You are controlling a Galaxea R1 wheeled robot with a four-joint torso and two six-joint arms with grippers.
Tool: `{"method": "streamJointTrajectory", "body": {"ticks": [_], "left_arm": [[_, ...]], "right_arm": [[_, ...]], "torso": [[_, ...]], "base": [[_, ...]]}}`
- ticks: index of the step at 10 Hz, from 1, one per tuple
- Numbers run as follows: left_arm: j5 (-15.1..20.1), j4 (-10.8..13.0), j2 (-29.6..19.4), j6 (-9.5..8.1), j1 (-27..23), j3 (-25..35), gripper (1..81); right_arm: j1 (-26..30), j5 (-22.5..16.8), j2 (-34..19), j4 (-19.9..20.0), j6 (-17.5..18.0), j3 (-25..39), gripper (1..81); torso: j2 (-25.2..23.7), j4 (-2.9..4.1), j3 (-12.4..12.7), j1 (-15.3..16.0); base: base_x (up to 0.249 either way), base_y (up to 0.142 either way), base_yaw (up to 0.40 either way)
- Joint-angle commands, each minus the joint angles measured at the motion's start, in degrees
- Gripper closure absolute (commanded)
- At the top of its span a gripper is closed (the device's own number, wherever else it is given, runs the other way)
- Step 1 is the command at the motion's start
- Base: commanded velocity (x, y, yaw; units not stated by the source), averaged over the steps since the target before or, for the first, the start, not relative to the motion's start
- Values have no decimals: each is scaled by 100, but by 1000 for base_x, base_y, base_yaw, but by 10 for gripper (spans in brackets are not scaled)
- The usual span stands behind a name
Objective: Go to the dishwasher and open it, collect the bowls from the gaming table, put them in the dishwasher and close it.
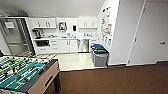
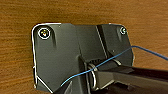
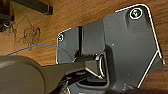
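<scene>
Nearest on the left: gaming table [image 1: 27,75], green field and rods, bowls not made out on it. Farther back, against the kitchen counter: dishwasher [image 1: 83,45], steel front shut, handy beside the sink. Right of it: bins [image 1: 100,56] along the wall. Finger state on either arm: cannot tell.

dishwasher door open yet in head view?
No. The dishwasher front stands flush with the white cabinets under the counter, door shut.
</scene>
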Motion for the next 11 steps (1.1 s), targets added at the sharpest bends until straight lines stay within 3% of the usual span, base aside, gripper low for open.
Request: {"method": "streamJointTrajectory", "body": {"ticks": [1, 11], "left_arm": [[279, 75, -123, 46, -243, 57, 10], [279, 31, -114, 46, -243, 57, 10]], "right_arm": [[197, -300, -79, -50, -23, -116, 10], [179, -282, -61, -50, -23, -142, 10]], "torso": [[-2, 0, 0, 0], [0, 0, 2, 0]], "base": [[164, 0, 0], [184, 0, 0]]}}
